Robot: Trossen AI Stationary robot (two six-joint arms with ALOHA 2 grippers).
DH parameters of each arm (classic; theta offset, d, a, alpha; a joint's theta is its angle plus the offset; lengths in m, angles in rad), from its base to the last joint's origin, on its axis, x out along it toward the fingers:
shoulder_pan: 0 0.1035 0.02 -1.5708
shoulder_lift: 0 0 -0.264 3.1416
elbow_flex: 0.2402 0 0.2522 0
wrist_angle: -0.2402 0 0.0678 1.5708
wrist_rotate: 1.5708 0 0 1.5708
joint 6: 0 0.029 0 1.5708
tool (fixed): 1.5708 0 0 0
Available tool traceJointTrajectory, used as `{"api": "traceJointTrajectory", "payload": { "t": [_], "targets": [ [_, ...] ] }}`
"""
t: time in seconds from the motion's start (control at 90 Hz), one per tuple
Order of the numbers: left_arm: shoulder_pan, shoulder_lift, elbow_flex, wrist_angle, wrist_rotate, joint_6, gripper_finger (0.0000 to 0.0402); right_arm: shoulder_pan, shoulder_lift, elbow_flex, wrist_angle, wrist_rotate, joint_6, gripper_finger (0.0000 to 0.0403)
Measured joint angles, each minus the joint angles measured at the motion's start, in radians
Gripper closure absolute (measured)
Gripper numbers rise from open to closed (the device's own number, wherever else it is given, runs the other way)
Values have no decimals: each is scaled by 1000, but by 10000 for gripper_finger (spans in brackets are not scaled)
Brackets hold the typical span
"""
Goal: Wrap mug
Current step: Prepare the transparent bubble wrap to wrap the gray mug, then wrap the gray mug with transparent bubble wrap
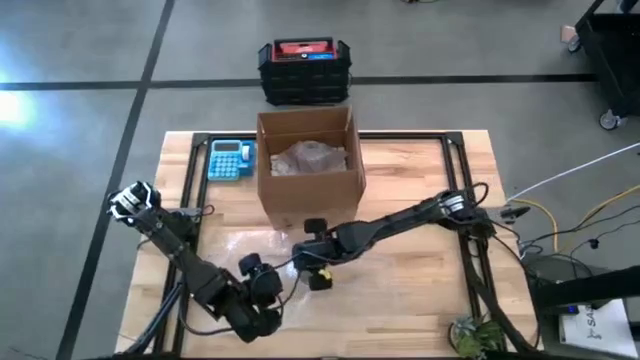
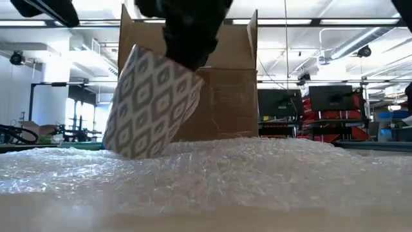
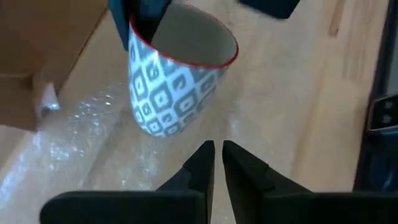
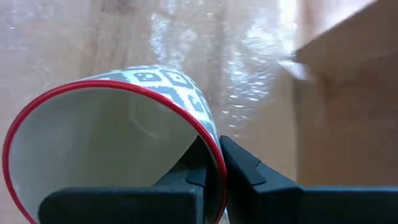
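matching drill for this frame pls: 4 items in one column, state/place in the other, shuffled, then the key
Items:
1. mug
2. cardboard box
3. calculator
4. left end effector

States:
A. shut, holding nothing
B. tilted, rim pinched by the right end effector
C. open-topped, crumpled wrap inside
D. blue, lying beside the box

Pairs: 1-B, 2-C, 3-D, 4-A

Grey-and-white diamond-patterned mug (image 2: 151, 103) with a red rim, tilted, its base touching the clear bubble wrap (image 2: 257, 171)
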Motion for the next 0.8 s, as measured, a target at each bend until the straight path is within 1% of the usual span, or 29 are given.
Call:
{"api": "traceJointTrajectory", "payload": {
  "t": [0.111,0.233,0.378,0.489,0.567,0.644,0.711,0.8],
  "targets": [
    [-2,0,-17,-10,8,-21,381,-2,43,54,-12,-1,1,379],
    [-3,0,-25,-14,28,-30,381,-2,66,82,-12,1,0,354],
    [-5,0,-25,-12,29,-31,381,-3,62,92,-18,0,-3,310],
    [-5,0,-25,-13,29,-31,381,-3,41,135,-62,-1,-24,270],
    [-5,0,-25,-16,31,-31,381,-2,8,176,-140,-1,-28,247],
    [-8,0,-25,-16,33,-32,381,6,-26,204,-300,1,-30,230],
    [-9,0,-25,-17,34,-35,381,21,-58,204,-428,1,-19,220],
    [-15,1,-25,-16,35,-53,381,56,-118,171,-533,2,29,212]
  ]
}}
